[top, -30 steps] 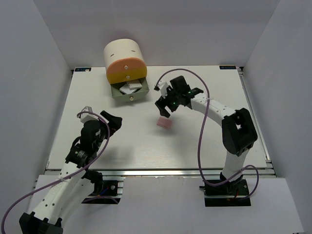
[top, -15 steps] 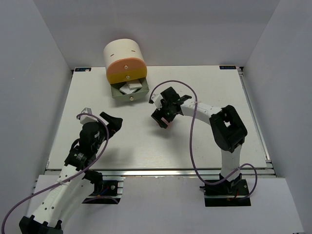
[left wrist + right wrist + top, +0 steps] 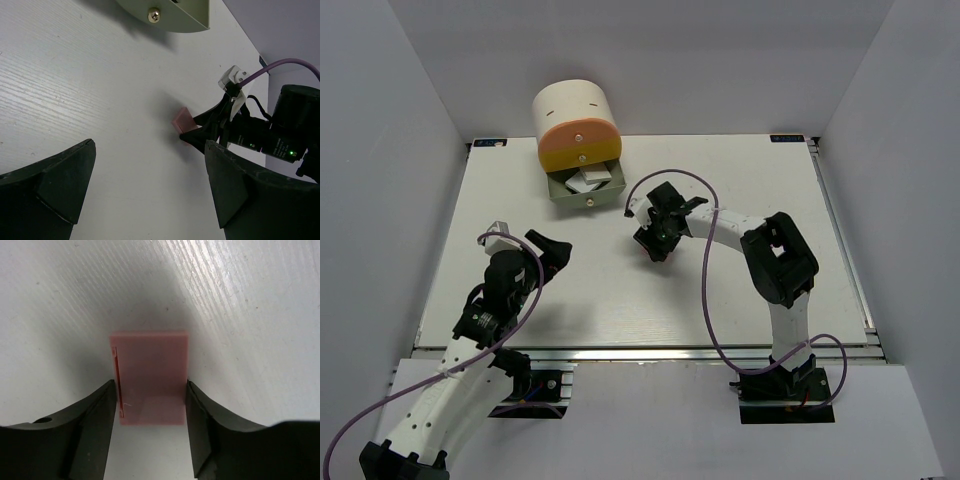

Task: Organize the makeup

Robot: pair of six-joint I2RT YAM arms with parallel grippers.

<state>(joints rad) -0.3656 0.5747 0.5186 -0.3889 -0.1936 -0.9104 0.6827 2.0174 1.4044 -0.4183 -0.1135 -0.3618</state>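
The pink square [image 3: 150,375] lies flat on the white surface [image 3: 770,280], near the middle. The right fingers [image 3: 656,247] reach down over it. One finger is on each side of the square. Both fingers touch its edges, so they pinch it. The far half of the square sticks out past the fingertips. The square is not lifted; it rests on the surface.

At the back of the surface stands a big round cream box [image 3: 570,105] with orange and yellow fronts. Its bottom drawer [image 3: 585,190] is green and pulled open. Some flat white pieces [image 3: 588,180] lie inside the drawer. The drawer has a small gold knob [image 3: 154,15] on its front. The pink square is in front of the drawer and a little to the right, apart from it.

The left fingers [image 3: 548,248] are spread wide and hold nothing. They hang over the left part of the surface, well apart from the pink square, and point toward it.
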